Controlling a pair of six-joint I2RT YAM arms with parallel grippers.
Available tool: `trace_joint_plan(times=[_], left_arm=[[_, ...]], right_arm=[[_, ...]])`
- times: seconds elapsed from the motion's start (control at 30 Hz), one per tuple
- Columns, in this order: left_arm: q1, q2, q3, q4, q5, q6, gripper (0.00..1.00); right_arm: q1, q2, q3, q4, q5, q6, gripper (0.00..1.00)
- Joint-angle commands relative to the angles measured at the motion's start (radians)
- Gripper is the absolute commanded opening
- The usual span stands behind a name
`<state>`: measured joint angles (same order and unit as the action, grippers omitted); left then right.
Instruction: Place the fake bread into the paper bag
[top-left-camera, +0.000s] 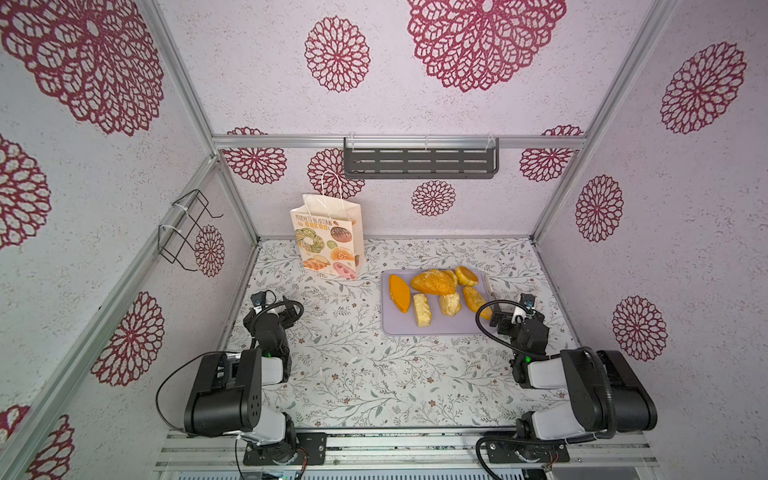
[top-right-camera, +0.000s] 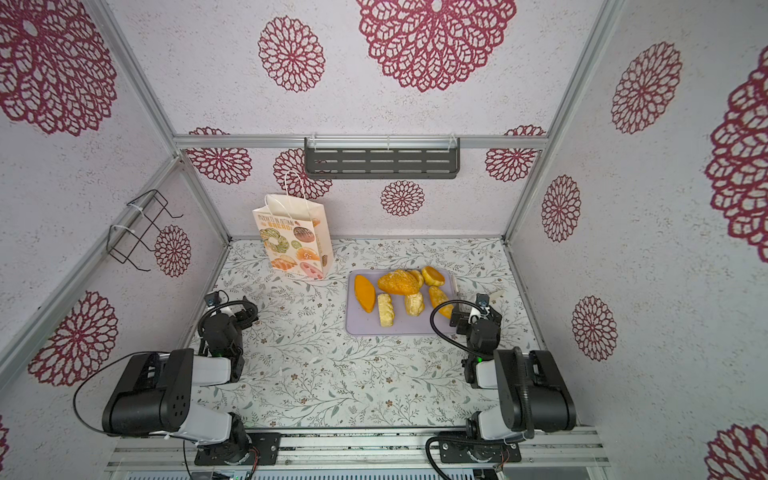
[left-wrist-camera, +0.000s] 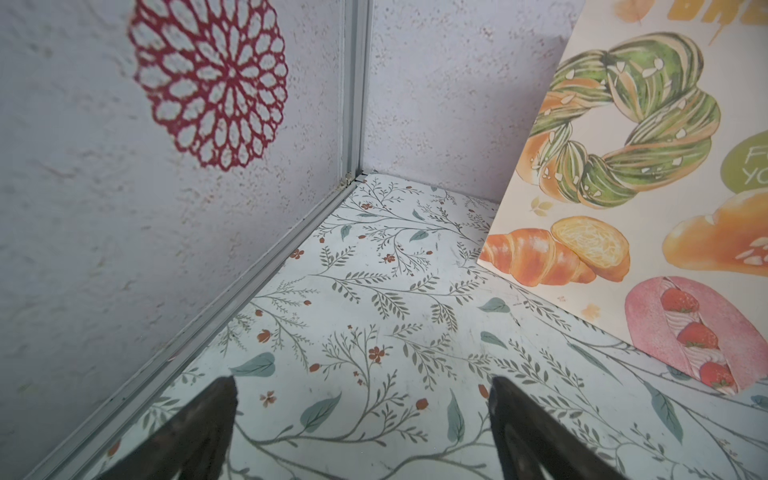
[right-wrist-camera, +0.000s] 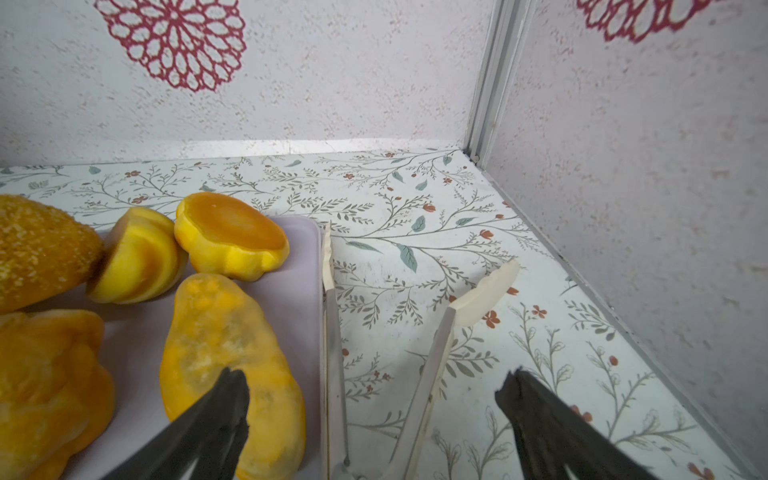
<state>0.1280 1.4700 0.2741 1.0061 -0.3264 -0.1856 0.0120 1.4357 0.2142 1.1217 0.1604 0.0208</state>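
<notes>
Status, right wrist view: right gripper (right-wrist-camera: 374, 382) has its jaws spread wide with nothing held. We see the fake bread (right-wrist-camera: 137, 257) bunched on the lilac tray (right-wrist-camera: 303, 282). Nearest piece is the oblong loaf (right-wrist-camera: 224, 332). One fingertip sits over it; whether it touches, we cannot tell. The loaf lies off the gripper's midline, toward the tray. Its long axis runs roughly along our reach direction, so the jaws would close across its short side. Dead centre between the fingers lie metal tongs (right-wrist-camera: 332, 332) with white tips, on the worktop (right-wrist-camera: 415, 199) just beside the tray edge. We judge a sideways shift onto the loaf is needed, else we clip the tongs.

Left wrist view: left gripper (left-wrist-camera: 361, 386) jaws are wide apart too and empty, over bare worktop near the enclosure corner. The paper bag (left-wrist-camera: 623, 187) stands close ahead, off the midline. Only its printed face shows; the mouth is out of frame.

Top views: in both we count seven pieces on the tray, right of centre. The paper bag (top-left-camera: 328, 245) stands upright near the back wall, left of centre, mouth up and handles standing. It lies behind and left of the tray, apart from it. The right gripper sits at the tray's right edge, so it is nearer the bread; the left is nearer the bag. The bag interior is hidden, so we can't confirm anything is inside.
</notes>
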Motion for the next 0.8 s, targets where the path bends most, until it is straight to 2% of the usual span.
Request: trace_joint_plan(times=[0.0, 0.13, 0.4, 0.6, 0.77], left_arm=[[-0.009, -0.100, 0.028, -0.081, -0.062, -0.025, 0.97], [-0.013, -0.172, 0.082, -0.283, -0.071, -0.072, 0.97], [-0.050, -0.261, 0.152, -0.451, -0.140, -0.117, 0.97], [-0.047, -0.364, 0.301, -0.697, -0.116, -0.173, 0.97], [-0.037, -0.400, 0.485, -0.884, -0.022, -0.173, 0.97]], right_arm=[[0.002, -0.074, 0.071, -0.136, 0.058, 0.030, 0.99], [0.005, -0.116, 0.119, -0.262, 0.074, 0.050, 0.99], [0.009, -0.128, 0.288, -0.594, 0.080, 0.166, 0.99], [0.011, -0.177, 0.344, -0.737, 0.067, 0.201, 0.99], [0.011, -0.220, 0.397, -0.853, 0.046, 0.215, 0.99]])
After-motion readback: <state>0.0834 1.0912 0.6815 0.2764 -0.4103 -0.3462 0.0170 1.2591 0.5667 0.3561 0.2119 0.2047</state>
